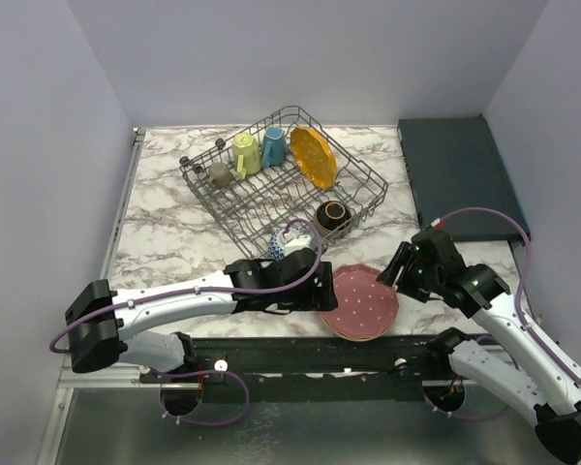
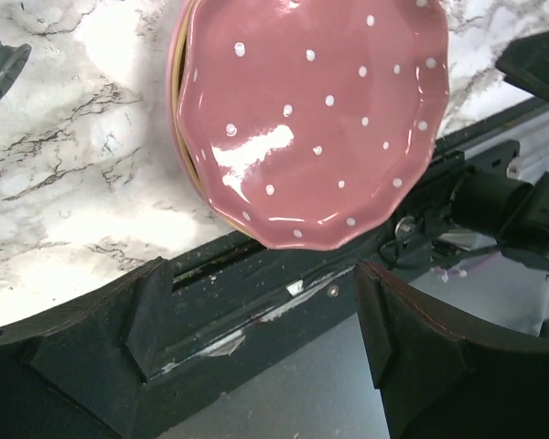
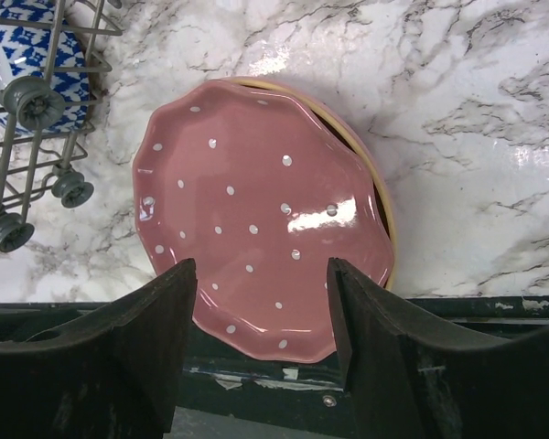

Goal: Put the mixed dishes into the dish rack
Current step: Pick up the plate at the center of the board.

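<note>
A pink white-dotted plate (image 1: 365,300) (image 2: 311,119) (image 3: 256,219) lies at the table's front edge on top of another plate with a yellowish rim (image 3: 382,206). My left gripper (image 1: 325,291) (image 2: 265,311) stands open at the plate's left side, with nothing between its fingers. My right gripper (image 1: 397,269) (image 3: 261,306) hovers open over the plate's right side, and the near rim shows between its fingers. The dish rack (image 1: 363,194) holds a grey cup (image 1: 219,174), a yellow-green mug (image 1: 245,153), a blue mug (image 1: 273,145), an orange plate (image 1: 313,155), a dark brown bowl (image 1: 333,214) and a blue-white bowl (image 1: 289,237).
A dark flat tray (image 1: 455,174) lies at the back right. A black rail (image 1: 300,354) runs along the table's front edge, just under the plates. The rack's feet (image 3: 73,187) stand on the marble close to the pink plate's left.
</note>
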`<state>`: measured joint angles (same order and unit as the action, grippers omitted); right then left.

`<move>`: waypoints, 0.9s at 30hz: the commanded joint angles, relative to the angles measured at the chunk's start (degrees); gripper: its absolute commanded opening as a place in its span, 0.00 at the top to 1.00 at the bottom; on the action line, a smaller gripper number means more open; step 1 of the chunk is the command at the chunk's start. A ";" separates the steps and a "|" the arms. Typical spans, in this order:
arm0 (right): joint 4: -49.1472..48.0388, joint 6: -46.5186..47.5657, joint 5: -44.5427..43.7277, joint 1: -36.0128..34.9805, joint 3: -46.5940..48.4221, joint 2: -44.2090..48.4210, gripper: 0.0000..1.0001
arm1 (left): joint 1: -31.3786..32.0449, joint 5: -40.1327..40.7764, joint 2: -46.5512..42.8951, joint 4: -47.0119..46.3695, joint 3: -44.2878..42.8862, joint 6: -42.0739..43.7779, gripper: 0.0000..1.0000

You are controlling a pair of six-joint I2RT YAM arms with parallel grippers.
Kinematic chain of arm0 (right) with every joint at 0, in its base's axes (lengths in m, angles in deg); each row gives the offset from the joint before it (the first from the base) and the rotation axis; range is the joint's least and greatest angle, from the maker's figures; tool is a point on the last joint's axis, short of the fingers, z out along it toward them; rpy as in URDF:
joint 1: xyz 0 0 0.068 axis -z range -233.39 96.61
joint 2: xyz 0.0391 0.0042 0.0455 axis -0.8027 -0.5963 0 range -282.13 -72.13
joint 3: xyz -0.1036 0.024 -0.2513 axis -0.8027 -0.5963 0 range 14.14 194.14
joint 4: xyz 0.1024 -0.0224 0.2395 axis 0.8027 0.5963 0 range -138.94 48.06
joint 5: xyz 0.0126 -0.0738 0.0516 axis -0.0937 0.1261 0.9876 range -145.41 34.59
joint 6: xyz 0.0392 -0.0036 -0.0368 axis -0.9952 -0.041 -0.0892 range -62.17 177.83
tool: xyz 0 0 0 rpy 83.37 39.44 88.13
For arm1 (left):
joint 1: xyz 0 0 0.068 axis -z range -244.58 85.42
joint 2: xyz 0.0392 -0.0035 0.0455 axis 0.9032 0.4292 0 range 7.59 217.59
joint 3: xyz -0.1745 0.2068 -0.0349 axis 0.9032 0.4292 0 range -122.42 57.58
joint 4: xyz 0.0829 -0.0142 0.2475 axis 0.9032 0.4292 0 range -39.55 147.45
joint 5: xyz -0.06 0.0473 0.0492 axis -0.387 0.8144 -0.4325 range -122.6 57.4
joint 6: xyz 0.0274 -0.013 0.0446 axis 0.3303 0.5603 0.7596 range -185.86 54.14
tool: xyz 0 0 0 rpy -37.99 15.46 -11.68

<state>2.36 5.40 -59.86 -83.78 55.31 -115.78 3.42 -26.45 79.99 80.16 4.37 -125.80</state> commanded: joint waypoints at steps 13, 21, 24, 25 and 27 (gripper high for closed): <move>1.55 -1.43 -1.46 -0.18 -0.28 2.04 0.36 | -1.00 2.92 11.61 -7.34 0.60 -5.42 0.35; 1.32 -1.83 -1.17 -0.19 -1.04 2.88 0.36 | -4.45 0.89 12.06 -9.49 3.71 -5.30 0.46; 1.20 -1.91 -1.26 -0.14 -1.16 2.88 0.36 | -5.05 0.16 12.81 -10.00 3.82 -4.96 0.49; 1.14 -1.97 -1.19 -0.17 -1.21 2.89 0.37 | -5.14 -0.12 13.09 -10.24 3.73 -4.88 0.50; 1.02 -1.97 -0.95 -0.19 -1.33 2.95 0.37 | -5.16 -0.60 13.46 -10.63 3.51 -4.76 0.52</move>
<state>2.67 4.20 -60.04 -83.78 54.98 -113.42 -1.49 -25.01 92.29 71.88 7.50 -130.79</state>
